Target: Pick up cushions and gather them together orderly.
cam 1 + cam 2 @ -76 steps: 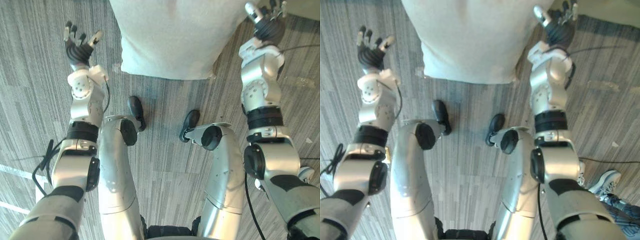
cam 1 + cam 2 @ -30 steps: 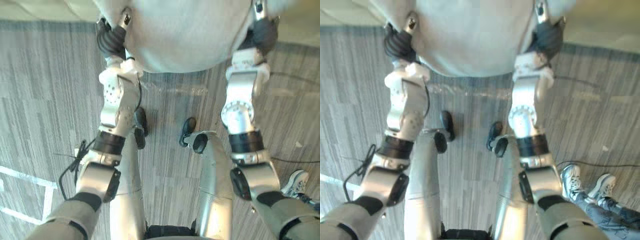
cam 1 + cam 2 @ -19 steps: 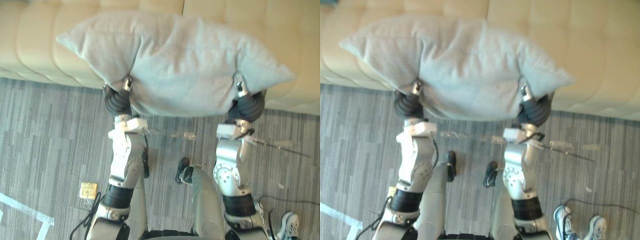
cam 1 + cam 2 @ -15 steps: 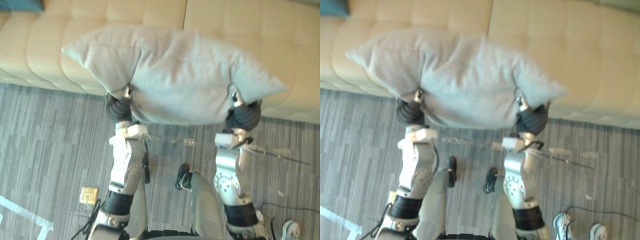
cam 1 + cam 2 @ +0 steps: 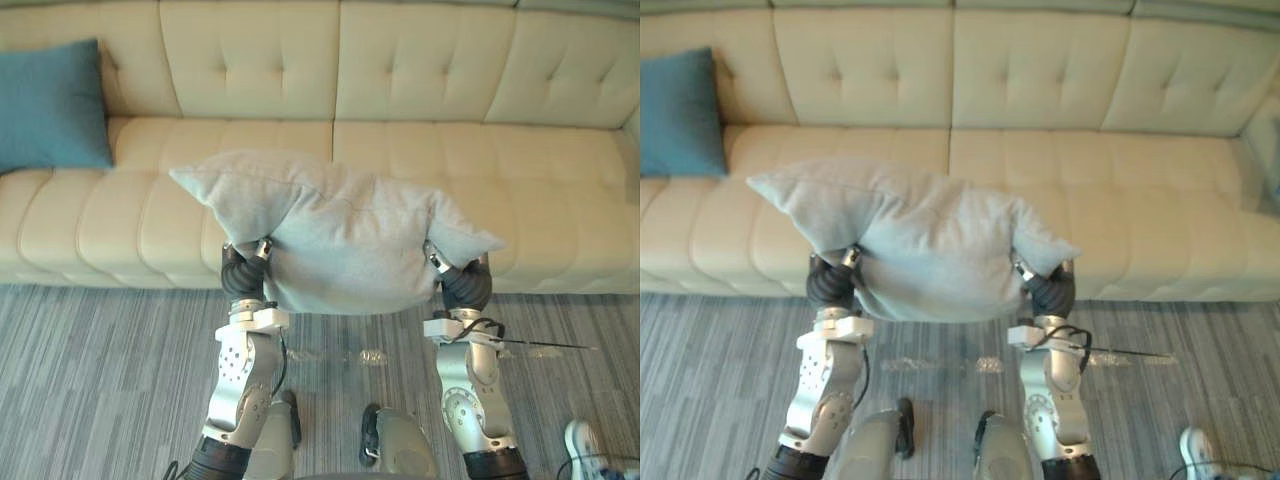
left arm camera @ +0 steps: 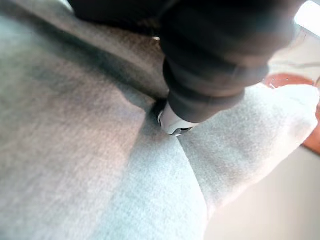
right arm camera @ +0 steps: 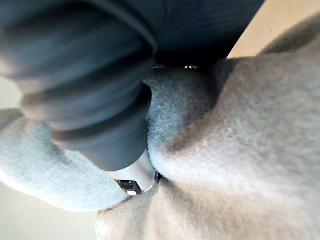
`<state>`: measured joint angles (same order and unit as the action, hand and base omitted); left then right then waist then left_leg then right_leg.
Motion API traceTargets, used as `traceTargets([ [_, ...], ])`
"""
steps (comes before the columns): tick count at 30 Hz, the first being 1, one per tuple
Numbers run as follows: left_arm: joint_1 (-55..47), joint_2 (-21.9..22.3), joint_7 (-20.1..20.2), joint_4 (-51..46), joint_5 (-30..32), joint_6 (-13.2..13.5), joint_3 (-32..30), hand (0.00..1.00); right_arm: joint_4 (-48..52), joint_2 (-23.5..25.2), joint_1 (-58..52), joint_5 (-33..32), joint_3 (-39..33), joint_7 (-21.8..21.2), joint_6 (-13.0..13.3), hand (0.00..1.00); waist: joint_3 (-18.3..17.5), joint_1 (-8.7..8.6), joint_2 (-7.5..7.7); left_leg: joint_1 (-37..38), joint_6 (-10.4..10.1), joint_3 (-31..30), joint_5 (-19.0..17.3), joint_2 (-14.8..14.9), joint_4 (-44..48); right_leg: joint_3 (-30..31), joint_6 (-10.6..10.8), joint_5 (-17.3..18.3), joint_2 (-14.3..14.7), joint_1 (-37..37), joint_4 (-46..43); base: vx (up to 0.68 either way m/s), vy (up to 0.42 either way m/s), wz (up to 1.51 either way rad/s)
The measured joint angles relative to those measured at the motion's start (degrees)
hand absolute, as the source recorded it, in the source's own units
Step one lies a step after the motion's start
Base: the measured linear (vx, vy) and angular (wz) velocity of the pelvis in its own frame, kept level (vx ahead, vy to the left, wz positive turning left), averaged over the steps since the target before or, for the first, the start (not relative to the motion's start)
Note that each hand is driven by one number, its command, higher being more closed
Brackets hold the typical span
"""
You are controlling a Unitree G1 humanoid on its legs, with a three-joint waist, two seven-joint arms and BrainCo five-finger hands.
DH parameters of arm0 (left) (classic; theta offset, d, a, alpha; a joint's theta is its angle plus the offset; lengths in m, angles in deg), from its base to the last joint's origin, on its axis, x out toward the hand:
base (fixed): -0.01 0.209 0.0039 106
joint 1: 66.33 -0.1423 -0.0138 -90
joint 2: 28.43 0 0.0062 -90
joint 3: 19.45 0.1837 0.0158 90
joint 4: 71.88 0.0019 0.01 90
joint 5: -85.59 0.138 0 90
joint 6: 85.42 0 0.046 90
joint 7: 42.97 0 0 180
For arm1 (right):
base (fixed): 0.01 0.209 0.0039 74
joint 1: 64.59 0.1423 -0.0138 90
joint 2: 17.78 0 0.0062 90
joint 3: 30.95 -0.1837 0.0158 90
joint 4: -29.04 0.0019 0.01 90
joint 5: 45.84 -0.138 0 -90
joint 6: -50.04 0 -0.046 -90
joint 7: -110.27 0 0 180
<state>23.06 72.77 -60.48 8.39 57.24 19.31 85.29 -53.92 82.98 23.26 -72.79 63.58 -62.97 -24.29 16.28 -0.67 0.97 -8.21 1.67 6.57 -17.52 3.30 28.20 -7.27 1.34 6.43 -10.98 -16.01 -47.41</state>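
Where the left eye looks: grey cushion (image 5: pixel 340 240) held up between left hand (image 5: pixel 243 274) and right hand (image 5: pixel 465 285), one at each lower end. It hangs in front of the cream sofa (image 5: pixel 420 90) seat edge, above the striped floor (image 5: pixel 90 380).
Change vs 0.5 s ago: camera tilted up, so the sofa back and a teal cushion (image 5: pixel 50 105) at far left are now more fully in frame. Grey cushion is squeezed between the hands as before, corners sticking out past them.
Right eye: same scene, but teal cushion is cut by the left edge; a person's shoe (image 5: pixel 1193 443) sits near right on the floor.
Left wrist: dark cover and one silver tip dug into grey fabric, creasing it. Open or closed: cannot tell, the rest is buried.
Right wrist: same, silver tip sunk in a fold. Grip: cannot tell.
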Motion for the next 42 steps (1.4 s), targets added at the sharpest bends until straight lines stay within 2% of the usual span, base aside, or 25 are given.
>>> traceTargets([
  [2, -0.1, -0.2, 0.1, 0.0, 0.1, 0.1, 0.0, 1.00, -1.4, 0.3, -0.1, 0.0, -0.1, -0.9, -0.5, 1.00, -1.6, -0.40, 0.52, 0.4, 0.7, -1.9, -0.4, 0.1, -2.0, 0.0, 1.1, 4.7, 2.6, -1.9, 7.1, 0.20, 0.027, 0.15],
  [5, -0.1, -0.2, 0.1, 0.0, 0.1, -0.2, 0.0, 1.00, -1.7, 0.2, -0.3, 0.0, -0.6, -1.2, -1.1, 1.00, -1.7, -0.54, 0.69, 0.9, 0.4, -2.7, -0.5, 0.2, -3.4, -0.1, 1.5, 3.4, 4.8, -3.5, 18.8, 0.16, -0.038, 0.11],
  [6, -0.1, -0.2, 0.1, 0.0, 0.1, -0.6, 0.1, 1.00, -1.7, 0.2, -0.2, 0.0, -1.0, -1.3, -1.5, 1.00, -1.7, -0.81, 0.69, 1.7, -0.3, -2.8, -0.8, 0.2, -3.6, 0.2, 1.1, 1.2, 5.7, -4.1, 24.3, 0.35, -0.178, 0.37],
  [7, -0.2, -0.2, 0.2, 0.1, 0.3, -1.1, 0.6, 1.00, -1.7, 0.2, -0.5, 0.0, -1.8, -1.4, -1.9, 1.00, -1.8, -1.68, 0.80, 3.5, -2.3, -3.6, -2.2, 0.0, -2.9, 1.3, 0.1, -3.0, 6.9, -3.8, 31.6, 0.31, -0.162, 0.37],
  [8, -0.2, -0.2, 0.2, 0.1, 0.4, -1.2, 0.7, 1.00, -1.7, 0.2, -0.5, 0.0, -1.8, -1.4, -1.9, 1.00, -1.9, -1.91, 0.97, 3.8, -2.8, -4.0, -2.8, -0.1, -2.6, 1.6, -0.1, -4.3, 7.2, -3.8, 32.8, 0.34, -0.212, 0.54],
  [9, -0.2, -0.1, 0.2, 0.1, 0.7, -1.2, 1.3, 1.00, -1.7, 0.0, -0.9, 0.0, -2.2, -1.4, -1.9, 1.00, -2.3, -2.77, 0.88, 4.6, -4.0, -5.6, -4.5, -0.4, -1.5, 2.5, -1.1, -10.4, 7.5, -2.9, 32.7, 0.38, -0.219, 0.37],
  [10, -0.3, 0.5, 0.3, 0.6, 1.2, -1.3, 2.4, 1.00, -1.5, -1.5, -1.6, 0.0, -2.6, -1.4, -2.0, 1.00, -4.2, -2.79, -2.28, 4.4, -5.3, -9.3, -5.5, 1.8, -1.8, 0.9, -2.8, -8.3, 9.6, -3.8, 29.9, 0.46, -0.266, 0.31],
  [12, -0.1, 0.5, 0.7, 0.9, 1.3, -1.3, 3.0, 1.00, -1.2, -2.2, -2.0, 0.0, -3.0, -1.4, -2.1, 1.00, -5.0, -3.20, -3.56, 4.4, -6.5, -11.7, -4.9, 2.4, -1.9, -0.6, -3.4, -5.8, 10.2, -4.2, 28.1, 0.44, -0.229, 0.29],
  [14, 0.2, 0.6, 1.5, 2.7, 1.2, -1.3, 4.6, 1.00, -1.1, -2.1, -3.6, -0.2, -4.5, -1.4, -2.2, 1.00, -5.9, -3.90, -4.89, 2.1, -9.6, -14.1, -3.2, 3.4, 5.8, -3.4, -4.6, -2.6, 11.2, -1.6, 28.1, 0.37, -0.193, 0.51],
  [15, 0.2, 0.8, 1.5, 3.8, 1.2, -1.3, 5.4, 1.00, -0.5, -2.1, -4.7, -0.2, -4.6, -1.4, -2.4, 1.00, -5.8, -3.93, -5.18, -1.1, -10.9, -14.6, -0.2, 4.2, 14.8, -4.5, -5.3, -1.3, 12.0, 1.1, 28.7, 0.27, -0.135, 0.41],
  [16, -0.2, 1.1, 1.6, 4.5, 1.1, -1.4, 5.5, 1.00, 1.2, -2.0, -6.2, -0.2, -4.6, -1.3, -2.9, 1.00, -5.8, -3.74, -5.17, -4.4, -10.1, -14.3, 4.9, 5.3, 23.6, -5.3, -6.0, 0.0, 12.6, 3.9, 29.1, 0.39, -0.159, 0.40],
  [17, -0.8, 1.3, 1.6, 4.9, 1.1, -1.7, 5.5, 1.00, 4.9, -1.7, -8.3, -0.2, -4.6, -1.1, -3.0, 1.00, -5.9, -2.49, -5.11, -9.1, -8.1, -10.7, 6.3, 7.8, 36.0, -5.8, -7.0, 1.8, 13.4, 8.0, 29.7, 0.30, -0.112, 0.24],
  [18, -0.8, 1.3, 1.6, 4.9, 1.1, -1.7, 5.6, 1.00, 5.7, -1.5, -8.5, -0.2, -4.6, -1.0, -3.0, 1.00, -5.9, -2.34, -4.99, -10.0, -8.0, -9.9, 6.2, 8.2, 37.5, -5.9, -7.0, 2.1, 13.4, 8.5, 29.8, 0.30, -0.106, 0.16],
  [19, -0.8, 1.3, 1.7, 4.9, 1.1, -1.6, 5.7, 1.00, 7.9, -1.3, -8.8, -0.2, -4.6, -1.0, -2.8, 1.00, -5.9, -1.99, -4.78, -12.4, -6.4, -7.9, 5.3, 8.5, 40.0, -5.8, -6.9, 3.0, 13.1, 10.1, 30.1, 0.33, -0.062, 0.12],
  [20, -0.8, 1.6, 1.9, 4.9, 1.1, -1.7, 5.9, 1.00, 10.0, -1.4, -8.2, -0.2, -4.6, -0.4, -2.1, 1.00, -6.0, -1.22, -4.67, -14.8, -3.9, -6.1, 3.6, 7.5, 35.5, -5.7, -6.7, 3.3, 12.4, 12.1, 31.5, 0.27, -0.042, 0.07],
  [22, -0.8, 1.7, 1.9, 4.9, 1.1, -1.7, 6.1, 1.00, 10.1, -1.4, -7.3, -0.2, -4.6, 0.1, -1.7, 1.00, -6.0, -0.57, -4.40, -14.7, -4.1, -6.0, 2.3, 5.9, 27.1, -5.1, -6.7, 3.3, 11.6, 12.8, 31.9, 0.25, 0.026, -0.11],
  [23, -0.7, 1.7, 1.9, 4.9, 1.2, -1.9, 6.2, 1.00, 9.5, -1.6, -6.0, -0.2, -4.8, 0.5, -1.6, 1.00, -6.1, -0.27, -4.34, -13.3, -4.6, -7.6, 2.3, 3.1, 14.1, -4.4, -6.6, 3.2, 10.7, 13.6, 32.5, 0.23, 0.075, -0.18],
  [24, -0.7, 1.7, 1.9, 4.9, 1.2, -2.0, 6.2, 1.00, 9.0, -1.6, -5.6, -0.2, -4.9, 0.5, -1.5, 1.00, -6.1, -0.25, -4.39, -12.0, -5.0, -8.8, 2.9, 2.1, 8.5, -4.3, -6.5, 3.2, 10.5, 14.0, 32.8, 0.22, 0.107, -0.26],
  [25, -0.7, 1.7, 1.9, 4.9, 1.3, -2.2, 6.2, 1.00, 7.5, -1.7, -4.9, -0.2, -5.2, 0.6, -1.5, 1.00, -6.3, -0.20, -4.66, -9.1, -5.9, -10.8, 5.8, 0.9, -1.2, -3.6, -6.4, 3.2, 10.5, 14.6, 32.8, 0.22, 0.142, -0.46],
  [26, -0.7, 1.6, 1.9, 4.9, 1.3, -2.2, 6.8, 1.00, 6.7, -1.7, -4.9, -0.1, -6.1, 0.7, -2.3, 1.00, -7.3, 0.39, -5.87, -6.4, -5.0, -11.9, 13.5, 1.2, -7.6, -1.5, -3.6, 4.5, 11.8, 15.6, 32.7, 0.23, 0.161, -0.50],
  [27, -0.5, 1.1, 2.0, 4.9, 1.3, -2.1, 6.9, 1.00, 6.3, -1.5, -5.0, 0.0, -6.5, 0.7, -2.4, 1.00, -7.3, 0.40, -5.37, -6.0, -6.2, -11.5, 12.8, 1.1, -7.6, -0.9, -2.7, 5.2, 11.6, 16.0, 32.4, 0.26, 0.186, -0.43],
  [28, -0.4, 0.4, 2.0, 5.2, 1.3, -2.2, 7.7, 1.00, 5.6, -0.4, -6.3, 0.0, -6.8, 0.7, -2.8, 1.00, -8.2, 0.20, -3.60, -3.9, -5.5, -10.4, 13.2, -0.4, -9.9, 0.9, -2.1, 5.4, 9.8, 15.9, 31.5, 0.20, 0.142, -0.16],
  [31, -0.4, -0.4, 2.0, 5.2, 1.3, -2.2, 7.8, 1.00, 5.6, 0.7, -6.6, 0.1, -6.9, 0.7, -2.9, 1.00, -9.6, 0.01, -1.55, -1.4, -3.8, -7.9, 14.4, -2.4, -14.3, 3.8, -0.8, 6.2, 7.6, 15.9, 32.0, 0.17, 0.136, -0.22],
  [36, -0.4, -0.6, 2.1, 5.2, 1.3, -2.2, 8.2, 1.00, 5.6, 0.6, -6.6, 0.0, -7.2, 0.7, -2.8, 1.00, -11.2, -0.02, -1.19, 0.7, -2.0, -5.3, 15.6, -4.6, -18.7, 7.7, 1.4, 4.2, 5.5, 16.6, 36.0, 0.08, 0.118, -0.23],
  [42, -0.6, -0.8, 2.1, 5.1, 1.3, -2.7, 8.2, 1.00, 4.1, 0.5, -6.3, 0.0, -7.2, 0.6, -2.8, 1.00, -11.7, -0.38, -0.72, 3.7, -1.0, -5.2, 18.8, -5.7, -25.4, 8.2, 1.2, 2.7, 4.6, 17.8, 39.0, -0.01, 0.027, -0.02],
])
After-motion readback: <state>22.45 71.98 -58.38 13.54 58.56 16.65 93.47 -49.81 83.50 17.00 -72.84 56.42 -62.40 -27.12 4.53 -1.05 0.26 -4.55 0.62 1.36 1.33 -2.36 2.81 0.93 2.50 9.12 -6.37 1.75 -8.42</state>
